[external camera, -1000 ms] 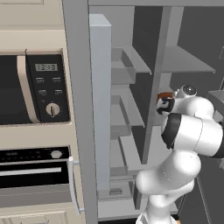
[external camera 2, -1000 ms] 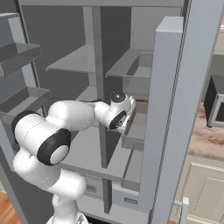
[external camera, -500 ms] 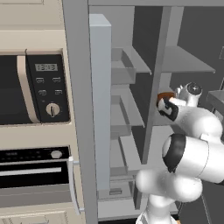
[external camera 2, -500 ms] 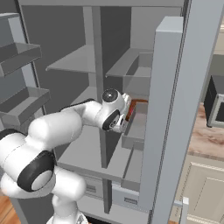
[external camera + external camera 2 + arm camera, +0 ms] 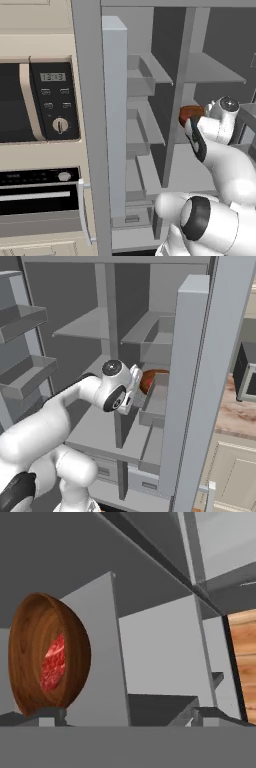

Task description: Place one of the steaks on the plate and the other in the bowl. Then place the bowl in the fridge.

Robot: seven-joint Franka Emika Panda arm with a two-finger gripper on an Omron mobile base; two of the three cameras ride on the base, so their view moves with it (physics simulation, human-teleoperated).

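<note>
Grey shelves and door bins of the open fridge point(image 5: 200, 70) are seen ahead, with the built-in microwave point(image 5: 35, 102) to its left. The bowl point(image 5: 47, 654) has been set inside the fridge, on a shelf beside an inner wall, with one steak point(image 5: 53, 662) lying in it. The gripper point(image 5: 127, 714) is held wide open and nothing is gripped; the bowl is seen off to one side of the fingertips, apart from them. The last step is judged nearly done: what remains is for the arm to be drawn clear of the shelves without the bowl being knocked. Compared with a second ago, the hand has been pulled slightly away from the bowl.
</note>
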